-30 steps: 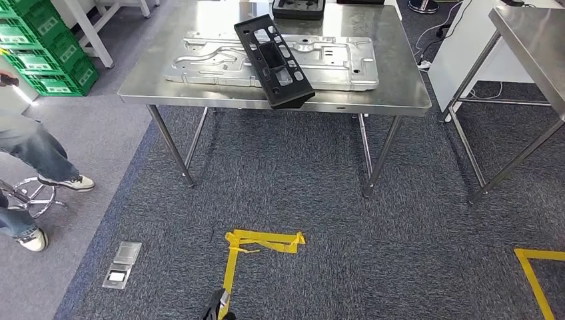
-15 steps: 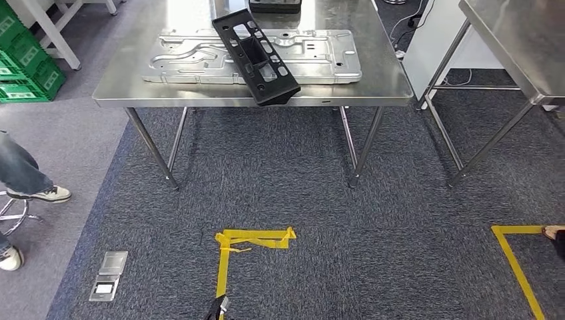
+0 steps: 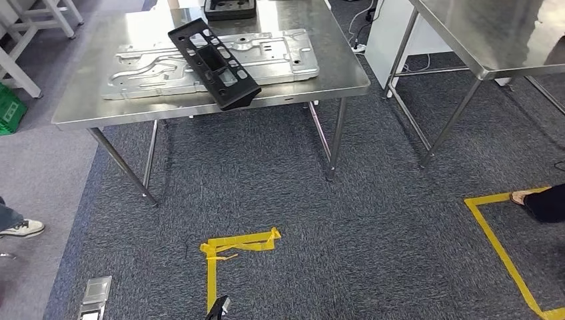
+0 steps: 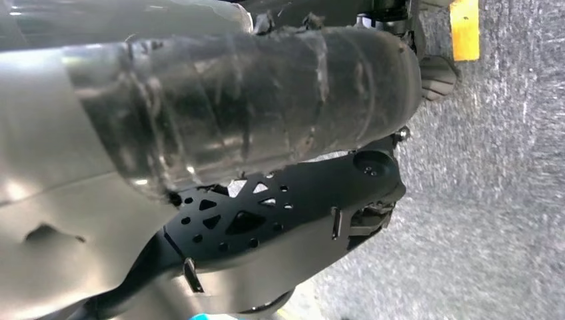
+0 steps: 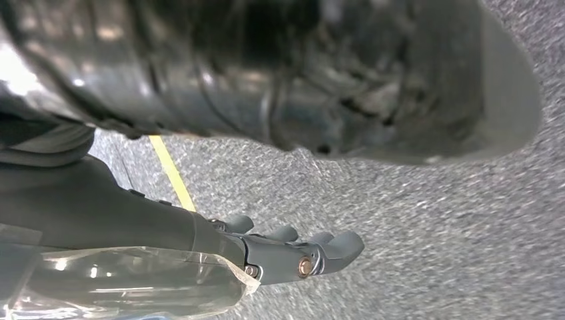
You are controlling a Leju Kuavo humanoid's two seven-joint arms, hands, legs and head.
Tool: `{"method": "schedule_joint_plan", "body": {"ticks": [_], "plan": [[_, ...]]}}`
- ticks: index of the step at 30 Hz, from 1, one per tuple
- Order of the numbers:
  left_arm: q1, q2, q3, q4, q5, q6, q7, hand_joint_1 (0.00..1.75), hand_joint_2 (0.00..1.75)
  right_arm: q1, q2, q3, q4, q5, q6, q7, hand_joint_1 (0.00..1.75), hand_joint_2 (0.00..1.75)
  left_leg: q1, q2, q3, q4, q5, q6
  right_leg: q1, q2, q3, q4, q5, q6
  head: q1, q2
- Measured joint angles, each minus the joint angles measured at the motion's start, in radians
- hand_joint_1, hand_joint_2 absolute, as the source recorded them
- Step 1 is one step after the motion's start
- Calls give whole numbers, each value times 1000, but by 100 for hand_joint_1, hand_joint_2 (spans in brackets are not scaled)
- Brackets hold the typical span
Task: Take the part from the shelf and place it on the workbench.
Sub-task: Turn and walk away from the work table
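Head view: the black part lies on the steel workbench, set diagonally across a large pressed silver panel. One end of the part reaches the front edge of the worktop, slightly overhanging it; the other end points toward the back left corner. A dark tray sits at the back edge of the worktop, just behind the panel.

My right hand hangs over the grey carpet; in the right wrist view the fingers are loosely curled and apart, with nothing between them. Left hand: I cannot tell its state. The left wrist view shows only a small grey bit of it past the robot's own body, too little to read.

Floor: a corner of yellow tape in front of the workbench, a second tape outline to the right. A second steel table stands right of the workbench. A person's shoe is at the left edge, another person's foot at the right. A green crate is at far left.
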Motion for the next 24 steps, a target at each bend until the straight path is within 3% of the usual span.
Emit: {"method": "schedule_joint_plan", "body": {"ticks": [2,3,4,5,6,9,11,14,16,18,19,20,21,22,24], "plan": [[-3,2,-3,0,-1,-2,1,0,0,0,1,0,0,0,2,1,0,0,4,-38,-49,119,-69,-8,-1,14,-2,-2,4,-6,-4,0],[-7,3,-4,0,-1,-2,2,0,0,0,1,0,0,0,4,2,0,0,5,-47,-79,191,-102,-9,0,22,-3,-2,5,-8,-4,0],[-10,3,-5,0,-1,-3,3,0,0,1,1,0,0,0,5,3,0,0,6,-50,-99,243,-118,-10,0,31,-3,-2,6,-8,-4,0],[-12,3,-6,0,-1,-2,2,0,0,2,1,0,1,0,5,4,0,0,6,-51,-105,261,-113,-9,0,40,-3,-2,6,-8,-4,0],[-12,3,-7,0,-2,-1,1,0,0,3,1,0,1,0,5,4,0,0,6,-54,-93,238,-88,-7,1,50,-2,-1,6,-8,-4,0],[-8,7,-8,3,-13,4,-18,0,0,2,4,0,1,1,6,6,0,0,6,-89,-11,40,19,8,2,76,-4,2,9,-2,-4,0],[-8,9,-10,3,-25,7,-49,0,0,3,6,0,1,3,7,9,0,0,4,-106,9,-29,36,18,1,86,-14,6,13,8,-5,0],[-16,13,-15,-3,-41,8,-118,0,0,7,5,0,2,6,10,11,0,0,4,-100,10,-43,41,32,-2,84,-23,11,13,27,-5,0],[-23,16,-17,-7,-58,10,-157,0,0,5,2,1,2,6,12,11,0,0,7,-91,11,-49,50,41,-1,58,-54,81,-30,36,-1,0],[-29,19,-19,-14,-83,14,-179,0,0,3,-2,1,2,6,19,10,0,0,5,-81,7,-48,52,45,0,37,-121,224,-99,42,4,0],[-31,20,-21,-17,-100,16,-185,0,0,2,-3,2,2,6,23,10,0,0,5,-76,5,-47,52,45,0,34,-151,286,-121,44,4,0],[-34,22,-24,-20,-120,18,-186,0,0,3,-3,2,2,6,27,10,0,0,4,-72,4,-46,52,45,0,33,-165,317,-125,44,4,0],[-37,23,-30,-24,-146,19,-181,0,0,3,-4,2,1,7,31,10,0,0,4,-68,4,-45,51,44,0,32,-158,306,-110,43,4,0],[-40,24,-36,-27,-173,19,-172,0,0,4,-6,2,1,7,35,9,0,0,4,-65,4,-43,51,43,0,30,-131,255,-80,42,4,0],[-46,27,-52,-34,-226,17,-147,0,0,1,-12,3,1,11,43,8,0,0,1,-61,3,-37,45,36,0,20,-54,106,-20,35,5,0]]}}
